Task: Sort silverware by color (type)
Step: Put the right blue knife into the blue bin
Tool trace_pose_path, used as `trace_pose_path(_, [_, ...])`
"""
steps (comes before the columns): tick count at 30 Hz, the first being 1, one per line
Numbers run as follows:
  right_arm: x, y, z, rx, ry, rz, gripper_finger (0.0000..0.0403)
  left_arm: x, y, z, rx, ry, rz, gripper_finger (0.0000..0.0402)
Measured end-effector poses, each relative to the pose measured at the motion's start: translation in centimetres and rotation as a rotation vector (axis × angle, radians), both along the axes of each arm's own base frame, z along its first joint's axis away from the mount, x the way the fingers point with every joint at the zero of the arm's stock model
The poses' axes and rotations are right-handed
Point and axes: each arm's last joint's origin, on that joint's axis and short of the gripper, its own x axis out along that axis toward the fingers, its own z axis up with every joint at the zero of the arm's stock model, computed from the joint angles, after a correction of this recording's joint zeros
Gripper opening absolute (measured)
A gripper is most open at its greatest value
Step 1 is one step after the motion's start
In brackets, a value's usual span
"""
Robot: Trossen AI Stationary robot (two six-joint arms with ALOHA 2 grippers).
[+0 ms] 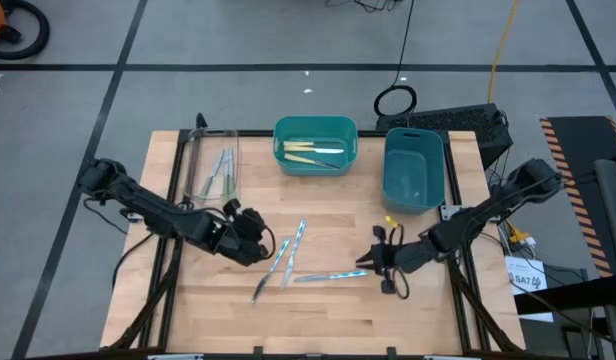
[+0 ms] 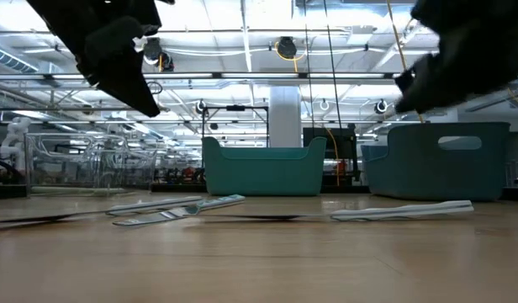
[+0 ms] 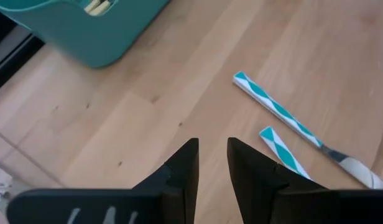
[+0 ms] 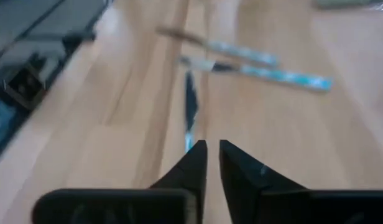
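Three utensils with light blue patterned handles lie flat on the wooden table: one (image 1: 296,240), one (image 1: 273,268) and one (image 1: 330,277). My left gripper (image 1: 260,245) hovers just left of the first two, empty, its fingers a narrow gap apart (image 3: 212,168); two handles (image 3: 278,112) show ahead of it. My right gripper (image 1: 370,262) hovers at the right end of the third utensil (image 4: 190,115), slightly open and empty. In the low view both grippers hang clear above the table. Yellow-handled utensils (image 1: 313,153) lie in the teal bin (image 1: 315,128). Pale green ones (image 1: 223,172) lie in the clear tray (image 1: 191,165).
A blue bin (image 1: 414,175) stands at the far right of the table, beside the teal bin. Cables and a dark box (image 1: 458,122) lie beyond the table's far right corner. Bare wood lies along the near edge (image 1: 308,320).
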Motion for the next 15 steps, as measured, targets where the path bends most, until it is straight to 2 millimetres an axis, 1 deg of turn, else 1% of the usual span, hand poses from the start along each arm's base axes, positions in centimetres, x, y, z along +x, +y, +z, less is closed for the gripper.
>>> trace_pose_path(4, [0.5,0.5,-2.7,-0.017,0.128,0.04,0.0083,0.0,0.0,0.0,0.001,0.001,-0.001,0.0092])
trace_pose_path(7, [0.6,0.9,-4.6,0.011,0.22,0.025,0.0118,0.0,0.0,0.0,0.001,0.001,-0.001,0.0092])
trace_pose_path(9, [0.5,1.1,-5.6,0.0,0.263,0.017,0.014,0.0,0.0,0.0,0.0,-0.002,-0.001,0.0092])
trace_pose_path(12, [0.6,1.2,-6.3,0.001,0.285,0.007,0.0167,0.1,0.0,0.0,-0.003,-0.01,-0.002,0.0092])
trace_pose_path(15, [0.7,1.2,-6.4,0.022,0.281,-0.008,0.0185,0.1,0.0,0.1,-0.005,-0.013,-0.002,0.0092])
